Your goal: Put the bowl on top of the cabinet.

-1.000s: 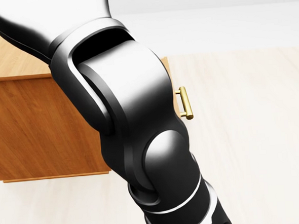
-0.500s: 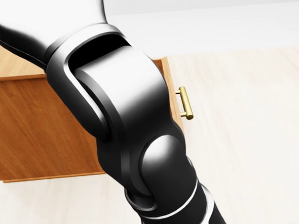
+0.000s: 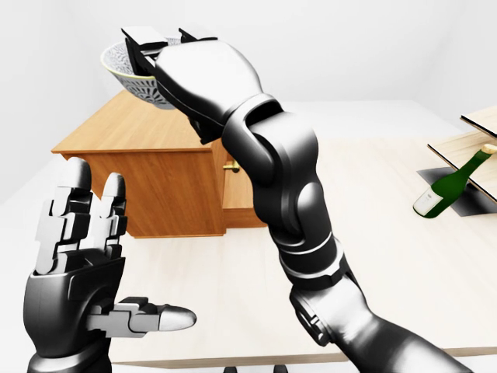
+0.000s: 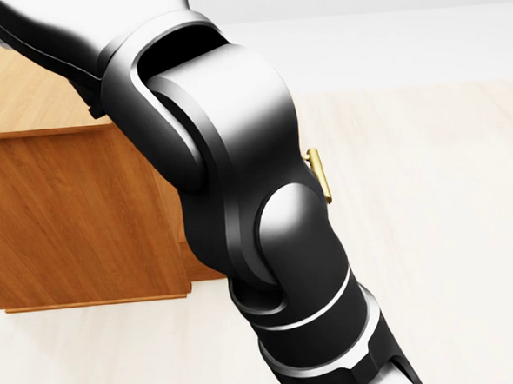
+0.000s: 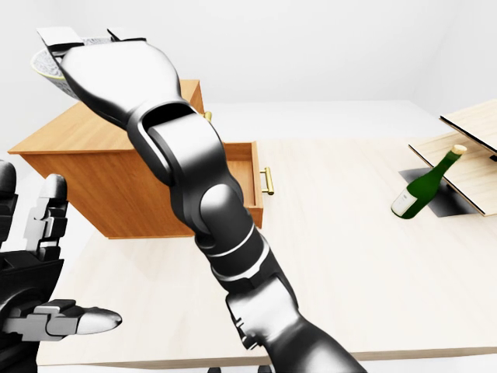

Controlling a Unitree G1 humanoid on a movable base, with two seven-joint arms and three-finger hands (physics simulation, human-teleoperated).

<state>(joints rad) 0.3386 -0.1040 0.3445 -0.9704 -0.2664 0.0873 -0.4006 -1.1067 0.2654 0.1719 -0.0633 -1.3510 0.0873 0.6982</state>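
Note:
A white bowl [image 3: 130,76] with a dotted grey pattern hangs at the top left of the left-eye view. My right hand [image 3: 159,45] is shut on its rim, fingers hooked over the edge. Beneath it in the picture stands the wooden cabinet [image 3: 132,128], its flat top bare. The bowl is clearly apart from that top. My left hand [image 3: 116,249] is raised at the lower left, open and holding nothing. My right arm [image 4: 240,202] crosses the middle of the head view.
The cabinet's drawer [image 5: 250,180] stands pulled out, with a brass handle [image 5: 267,180]. A green bottle [image 3: 450,183] leans at the right by wooden boards [image 5: 466,148] and a dark patch on the pale table [image 3: 388,256].
In the head view my right arm has shifted right and now hides most of the drawer and part of its handle. A sliver of the bowl shows at the top left corner.

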